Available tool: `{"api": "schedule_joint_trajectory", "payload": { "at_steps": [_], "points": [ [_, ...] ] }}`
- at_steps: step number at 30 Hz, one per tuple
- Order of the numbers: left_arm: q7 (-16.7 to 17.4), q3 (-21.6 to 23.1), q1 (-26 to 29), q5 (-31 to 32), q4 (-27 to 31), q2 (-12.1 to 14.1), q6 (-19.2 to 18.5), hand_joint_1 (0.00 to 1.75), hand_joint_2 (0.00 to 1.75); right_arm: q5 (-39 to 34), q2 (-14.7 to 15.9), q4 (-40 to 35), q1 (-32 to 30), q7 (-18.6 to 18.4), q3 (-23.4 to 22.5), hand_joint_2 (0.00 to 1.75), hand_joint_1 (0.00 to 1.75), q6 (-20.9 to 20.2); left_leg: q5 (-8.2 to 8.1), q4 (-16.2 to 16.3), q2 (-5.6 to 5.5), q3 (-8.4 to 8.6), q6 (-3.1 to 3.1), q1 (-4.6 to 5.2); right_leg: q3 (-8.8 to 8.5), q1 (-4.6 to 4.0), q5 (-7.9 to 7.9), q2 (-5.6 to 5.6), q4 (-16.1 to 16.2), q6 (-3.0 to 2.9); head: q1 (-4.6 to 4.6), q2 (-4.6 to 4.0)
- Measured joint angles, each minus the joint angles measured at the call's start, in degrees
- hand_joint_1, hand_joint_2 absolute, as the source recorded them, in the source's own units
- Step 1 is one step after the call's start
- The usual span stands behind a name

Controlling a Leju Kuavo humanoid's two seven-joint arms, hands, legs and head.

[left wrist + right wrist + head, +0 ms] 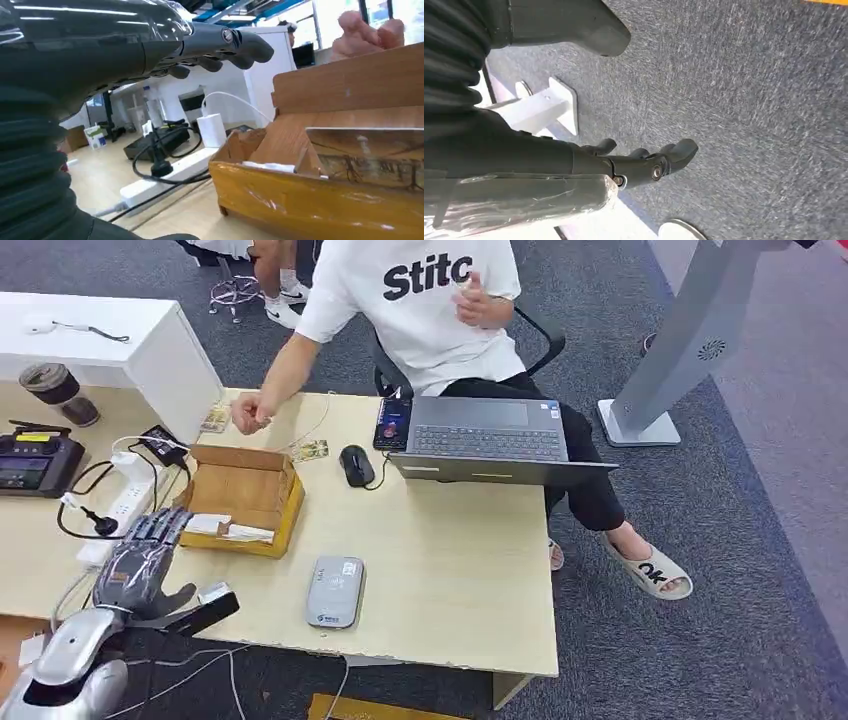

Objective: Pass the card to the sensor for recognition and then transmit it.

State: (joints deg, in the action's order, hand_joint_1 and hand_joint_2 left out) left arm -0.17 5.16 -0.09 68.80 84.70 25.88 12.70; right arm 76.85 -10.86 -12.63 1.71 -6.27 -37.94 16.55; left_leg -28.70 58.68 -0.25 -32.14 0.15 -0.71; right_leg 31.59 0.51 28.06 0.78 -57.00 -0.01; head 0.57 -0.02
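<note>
My left robot hand [140,565] hovers over the near-left edge of the pale wood counter [450,580], grey fingers spread, holding nothing. Right robot hand [644,162] hangs over grey carpet, fingers loosely apart, empty. Just beyond the left hand sits an open cardboard box [243,498] (yellow tape on its side); the rounded grey sensor [335,591] lies flat to its right. Farther off, the person's hand [250,412] hovers near one card [310,451] beside a black mouse [356,465] and laptop [490,440].

Matt pale wood-look table [450,570]; brown cardboard box [243,485] with glossy yellow tape; smooth grey plastic sensor [335,591]; rough grey carpet [744,100]; glossy silver left hand [140,565] cover.
</note>
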Motion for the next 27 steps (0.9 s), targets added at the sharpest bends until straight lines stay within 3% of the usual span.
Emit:
{"api": "schedule_joint_trajectory", "payload": {
  "at_steps": [9,27],
  "points": [
    [-0.2,0.1,-7.5,1.4,-6.8,-0.4,0.3,0.0,1.75,0.8,0.2,0.0,0.2,-0.1,0.7,1.75,0.0,-0.3,0.0,0.0,0.01,0.0,0.0,0.01,0.01,0.0,-0.01,0.04,0.0,0.0,0.0,0.0],
    [-1.3,1.7,-11.6,-0.7,-13.1,-2.3,0.5,0.0,1.75,1.8,0.4,0.0,0.2,0.0,0.9,1.75,0.0,-0.3,0.0,0.0,0.03,0.0,0.0,0.01,0.03,0.0,-0.01,0.06,0.0,0.0,-0.02,0.0]
  ]
}}
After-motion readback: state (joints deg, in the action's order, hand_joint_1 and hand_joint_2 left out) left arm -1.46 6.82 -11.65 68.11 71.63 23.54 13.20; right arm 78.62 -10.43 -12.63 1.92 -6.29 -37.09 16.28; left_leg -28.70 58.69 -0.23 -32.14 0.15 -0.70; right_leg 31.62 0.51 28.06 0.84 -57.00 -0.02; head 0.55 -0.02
